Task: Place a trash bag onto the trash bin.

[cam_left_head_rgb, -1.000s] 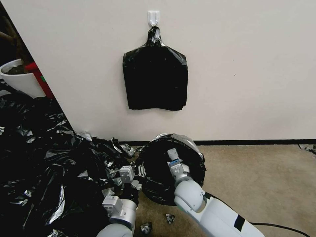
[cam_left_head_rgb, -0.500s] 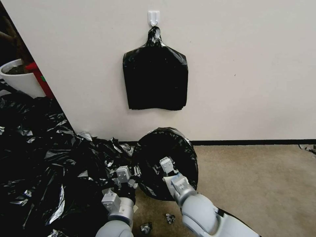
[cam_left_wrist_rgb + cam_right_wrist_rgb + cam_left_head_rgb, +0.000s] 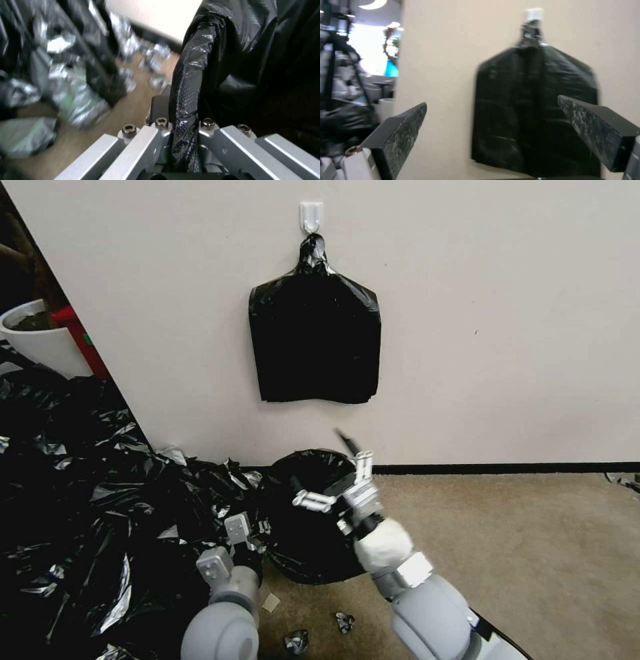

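Note:
The glossy black trash bag [image 3: 310, 527] sits draped over a round shape on the carpet by the wall; the trash bin is hidden under it. My left gripper [image 3: 257, 533] is at the bag's left edge. In the left wrist view it [image 3: 185, 117] is shut on a fold of the trash bag [image 3: 190, 82]. My right gripper [image 3: 323, 470] is raised over the bag's top, open and holding nothing. In the right wrist view its pads [image 3: 400, 135] stand wide apart and face the wall.
A flat black bundle [image 3: 313, 347] hangs from a white hook [image 3: 311, 215] on the wall. A big heap of black plastic [image 3: 100, 513] fills the left floor, with a white planter [image 3: 37, 340] behind it. Small scraps [image 3: 343, 621] lie near my arms. Open carpet [image 3: 520, 547] lies right.
My right gripper came out of the bag's mouth, rose and turned to face the wall. The bag-covered shape settled lower and leftward. My left arm drew back slightly, still holding the bag.

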Controlling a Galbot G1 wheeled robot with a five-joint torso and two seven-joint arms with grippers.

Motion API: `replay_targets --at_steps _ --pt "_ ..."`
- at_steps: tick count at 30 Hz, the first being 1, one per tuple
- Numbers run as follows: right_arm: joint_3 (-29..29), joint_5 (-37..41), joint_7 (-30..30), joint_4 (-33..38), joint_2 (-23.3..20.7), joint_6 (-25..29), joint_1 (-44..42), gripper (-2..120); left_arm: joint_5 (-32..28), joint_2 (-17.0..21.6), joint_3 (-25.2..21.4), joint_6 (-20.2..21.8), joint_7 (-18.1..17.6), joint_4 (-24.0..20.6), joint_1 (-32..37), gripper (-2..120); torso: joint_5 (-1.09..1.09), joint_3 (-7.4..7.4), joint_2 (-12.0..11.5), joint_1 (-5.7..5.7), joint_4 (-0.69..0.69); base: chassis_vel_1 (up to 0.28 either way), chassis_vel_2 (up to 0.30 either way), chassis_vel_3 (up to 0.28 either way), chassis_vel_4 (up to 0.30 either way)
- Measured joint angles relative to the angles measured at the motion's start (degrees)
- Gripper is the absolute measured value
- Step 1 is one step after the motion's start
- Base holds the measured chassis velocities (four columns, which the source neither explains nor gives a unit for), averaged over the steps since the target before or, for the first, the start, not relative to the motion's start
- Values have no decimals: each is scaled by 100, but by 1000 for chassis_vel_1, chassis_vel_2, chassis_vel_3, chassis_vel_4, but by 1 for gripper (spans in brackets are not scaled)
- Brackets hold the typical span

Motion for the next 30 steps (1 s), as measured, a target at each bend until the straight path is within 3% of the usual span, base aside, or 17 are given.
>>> replay_targets --at_steps 1,4,7,15,24,26,30 --pt "0 0 0 0 0 0 0 100 0 0 0 0 0 0 0 2 0 0 0 0 0 0 0 0 0" --pt "237 16 136 26 190 -74 -266 100 -270 106 25 513 -354 110 -212 2 1 0 0 0 1 0 0 0 0" --pt "311 37 270 7 279 -152 -372 100 -335 147 89 676 -450 262 -338 2 1 0 0 0 1 0 0 0 0" --pt "475 49 441 -169 434 -286 -453 100 -697 153 266 780 -653 731 -738 2 0 0 0 0 1 0 0 0 0" --pt "643 47 504 -428 563 -302 -448 100 -848 325 343 733 -721 664 -824 31 1 0 0 0 1 0 0 0 0" --pt "666 39 590 -529 611 -302 -413 100 -846 404 290 658 -710 456 -724 42 0 0 0 0 1 0 0 0 0" --pt "713 42 704 -625 664 -298 -399 100 -792 482 212 513 -697 191 -558 50 0 0 0 0 1 0 0 0 0"
